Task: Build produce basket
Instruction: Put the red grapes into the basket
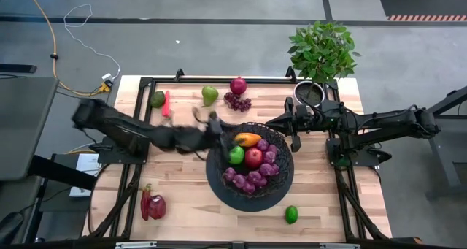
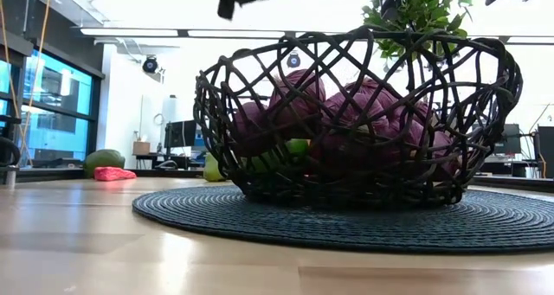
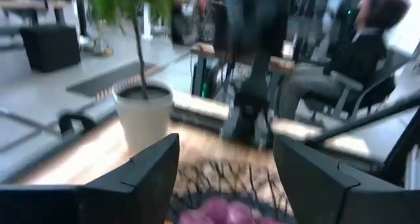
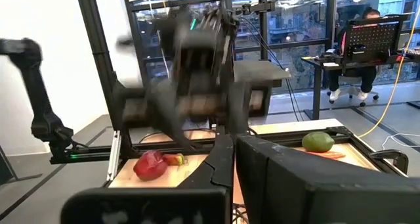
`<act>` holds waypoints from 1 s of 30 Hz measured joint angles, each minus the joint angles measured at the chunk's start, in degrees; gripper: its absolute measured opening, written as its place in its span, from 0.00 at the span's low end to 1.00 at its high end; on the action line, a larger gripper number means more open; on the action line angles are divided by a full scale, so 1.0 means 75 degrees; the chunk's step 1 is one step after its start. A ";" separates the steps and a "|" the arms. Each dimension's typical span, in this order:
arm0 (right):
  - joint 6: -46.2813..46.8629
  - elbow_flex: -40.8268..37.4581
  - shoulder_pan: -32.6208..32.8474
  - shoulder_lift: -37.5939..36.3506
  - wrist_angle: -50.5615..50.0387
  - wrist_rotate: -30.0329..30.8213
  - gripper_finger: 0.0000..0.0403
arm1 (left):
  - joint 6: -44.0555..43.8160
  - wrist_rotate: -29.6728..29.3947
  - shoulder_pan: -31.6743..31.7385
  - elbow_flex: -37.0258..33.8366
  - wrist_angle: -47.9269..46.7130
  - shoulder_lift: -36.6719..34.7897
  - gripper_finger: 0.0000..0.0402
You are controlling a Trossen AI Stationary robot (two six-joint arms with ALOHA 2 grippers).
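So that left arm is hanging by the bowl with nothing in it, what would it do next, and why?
Probably pull back toward its own base. The left pincer is open and empty beside the basket, which already holds round purple pieces, apples and an orange fruit. The green pear, the red apple and loose grapes lie out on the table.
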 joint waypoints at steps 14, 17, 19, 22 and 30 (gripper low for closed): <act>-0.0061 0.0000 -0.0002 0.0000 0.0237 0.0000 0.00 | 0.1023 0.1951 0.0634 -0.0560 -0.2301 -0.3813 0.55; -0.0061 0.0000 -0.0002 0.0000 0.0312 0.0000 0.00 | 0.0810 0.1817 0.0488 -0.1381 -0.1905 -0.4204 0.50; -0.0061 0.0000 -0.0002 0.0000 0.0316 0.0000 0.00 | 0.0625 0.1798 0.0397 -0.1936 -0.1382 -0.4433 0.46; -0.0061 0.0000 0.0000 0.0000 0.0339 0.0000 0.00 | 0.0378 0.1779 0.0312 -0.2655 -0.0955 -0.4606 0.36; -0.0063 0.0000 -0.0001 0.0000 0.0338 0.0000 0.00 | -0.0203 0.1802 0.0311 -0.3399 -0.0691 -0.4679 0.02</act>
